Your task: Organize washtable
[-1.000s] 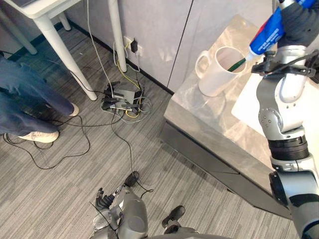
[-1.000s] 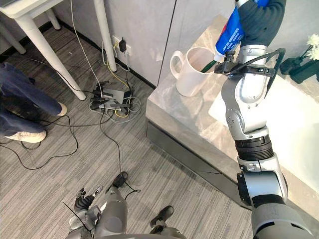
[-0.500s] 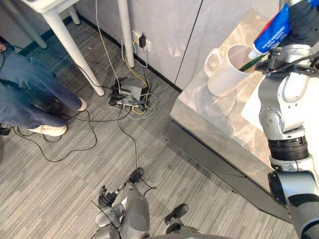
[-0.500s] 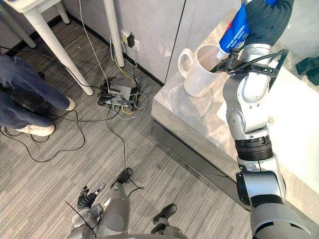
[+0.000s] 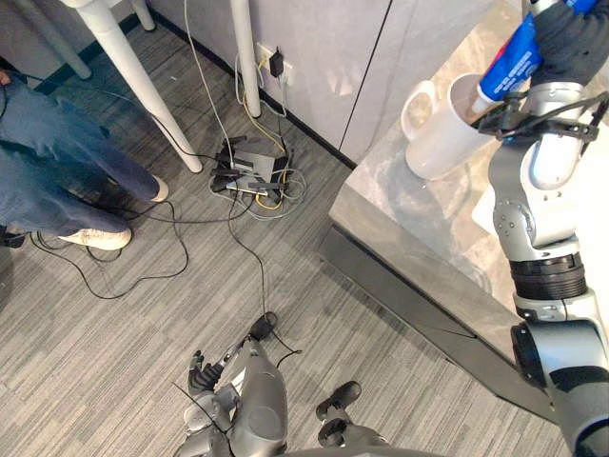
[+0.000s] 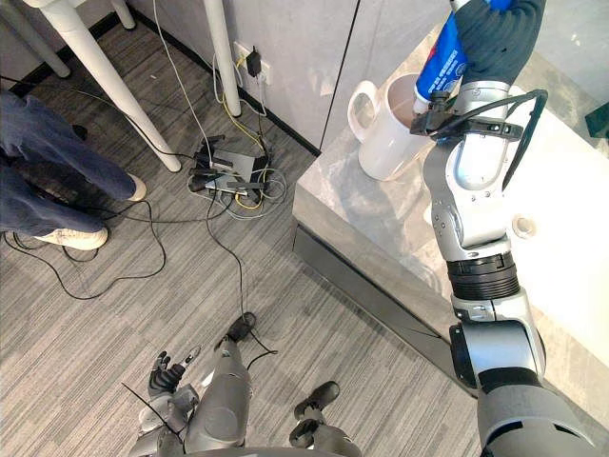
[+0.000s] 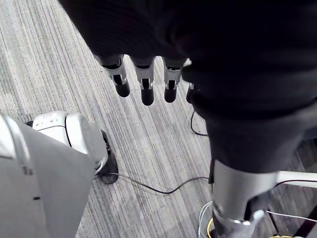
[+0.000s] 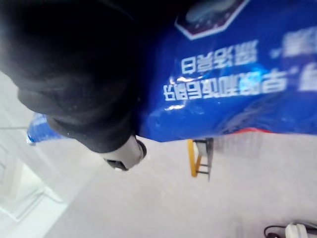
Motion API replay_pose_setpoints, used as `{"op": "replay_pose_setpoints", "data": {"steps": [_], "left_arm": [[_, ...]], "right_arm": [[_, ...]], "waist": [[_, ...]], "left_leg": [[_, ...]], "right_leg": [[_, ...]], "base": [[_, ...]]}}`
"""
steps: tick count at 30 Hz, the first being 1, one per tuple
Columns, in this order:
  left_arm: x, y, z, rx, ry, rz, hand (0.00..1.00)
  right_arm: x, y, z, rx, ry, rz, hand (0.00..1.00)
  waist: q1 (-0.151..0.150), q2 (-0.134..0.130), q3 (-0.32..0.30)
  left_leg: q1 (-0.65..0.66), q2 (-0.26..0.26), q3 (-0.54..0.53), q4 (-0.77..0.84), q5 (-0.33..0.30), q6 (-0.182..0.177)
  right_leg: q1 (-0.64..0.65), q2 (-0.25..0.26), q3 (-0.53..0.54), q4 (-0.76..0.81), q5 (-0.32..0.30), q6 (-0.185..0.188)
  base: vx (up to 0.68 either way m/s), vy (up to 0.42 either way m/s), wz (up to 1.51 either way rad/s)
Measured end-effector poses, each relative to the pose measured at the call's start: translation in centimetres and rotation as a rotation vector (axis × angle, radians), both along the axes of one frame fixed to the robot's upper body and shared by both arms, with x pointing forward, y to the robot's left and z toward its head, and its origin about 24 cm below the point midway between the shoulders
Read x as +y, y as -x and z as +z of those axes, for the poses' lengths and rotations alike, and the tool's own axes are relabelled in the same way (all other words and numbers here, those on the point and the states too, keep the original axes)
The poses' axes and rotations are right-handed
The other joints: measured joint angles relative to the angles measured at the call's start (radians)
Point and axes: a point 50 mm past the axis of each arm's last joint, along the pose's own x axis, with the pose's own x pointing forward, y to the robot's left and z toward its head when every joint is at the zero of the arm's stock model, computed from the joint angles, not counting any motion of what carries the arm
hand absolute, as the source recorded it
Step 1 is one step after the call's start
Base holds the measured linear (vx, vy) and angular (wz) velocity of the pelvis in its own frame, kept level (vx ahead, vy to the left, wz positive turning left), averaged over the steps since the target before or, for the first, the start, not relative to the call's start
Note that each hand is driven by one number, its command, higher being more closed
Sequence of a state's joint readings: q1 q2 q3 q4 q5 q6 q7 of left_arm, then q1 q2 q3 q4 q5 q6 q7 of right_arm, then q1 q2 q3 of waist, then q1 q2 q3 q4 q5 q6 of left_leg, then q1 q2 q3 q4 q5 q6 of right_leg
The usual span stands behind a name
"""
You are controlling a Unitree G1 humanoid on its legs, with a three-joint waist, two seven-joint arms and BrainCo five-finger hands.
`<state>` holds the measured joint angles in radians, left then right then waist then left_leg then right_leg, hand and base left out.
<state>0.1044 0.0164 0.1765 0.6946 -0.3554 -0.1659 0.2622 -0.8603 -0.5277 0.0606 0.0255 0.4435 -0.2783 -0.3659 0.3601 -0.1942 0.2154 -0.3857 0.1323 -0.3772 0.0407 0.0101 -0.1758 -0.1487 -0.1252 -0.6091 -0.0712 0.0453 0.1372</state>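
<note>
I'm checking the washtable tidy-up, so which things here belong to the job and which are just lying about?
Job: tube in the right robot hand, mug, washtable.
Lying about: power strip, table leg, person's legs. The left robot hand hangs idle.

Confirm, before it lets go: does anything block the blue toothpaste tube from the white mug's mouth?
Nothing visible does: the blue toothpaste tube in the right hand has its cap at the mouth of the white ceramic mug.
</note>
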Motion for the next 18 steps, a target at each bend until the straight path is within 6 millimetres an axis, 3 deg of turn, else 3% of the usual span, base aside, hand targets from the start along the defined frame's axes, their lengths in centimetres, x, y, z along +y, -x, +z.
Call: {"op": "replay_pose_setpoints", "data": {"steps": [5, 6, 18], "left_arm": [[0.0, -0.1, 0.1, -0.011, -0.007, -0.010, 0.00], [0.0, -0.1, 0.1, -0.013, -0.007, -0.008, 0.00], [0.1, -0.2, 0.2, -0.016, -0.010, -0.008, 0.00]], "right_arm": [[0.5, 0.0, 0.0, -0.002, 0.002, 0.032, 1.00], [0.6, -0.1, 0.0, 0.000, 0.007, 0.042, 0.00], [1.4, -0.4, -0.4, 0.021, 0.043, 0.079, 0.00]], "waist": [[-0.008, 0.000, 0.000], [-0.012, 0.000, 0.001], [-0.019, -0.001, 0.007]], "left_leg": [[-0.001, 0.000, -0.003, 0.000, 0.000, 0.000], [-0.001, 0.000, -0.003, -0.001, 0.001, 0.000], [-0.006, 0.004, 0.001, -0.008, 0.008, -0.002]], "right_leg": [[0.000, 0.000, -0.003, 0.000, 0.000, 0.000], [0.000, 0.000, -0.003, 0.000, 0.000, 0.000], [-0.012, 0.002, 0.006, 0.001, 0.000, -0.001]], "base": [[0.00, 0.002, 0.01], [0.00, 0.000, 0.00], [0.00, 0.005, -0.02]]}}
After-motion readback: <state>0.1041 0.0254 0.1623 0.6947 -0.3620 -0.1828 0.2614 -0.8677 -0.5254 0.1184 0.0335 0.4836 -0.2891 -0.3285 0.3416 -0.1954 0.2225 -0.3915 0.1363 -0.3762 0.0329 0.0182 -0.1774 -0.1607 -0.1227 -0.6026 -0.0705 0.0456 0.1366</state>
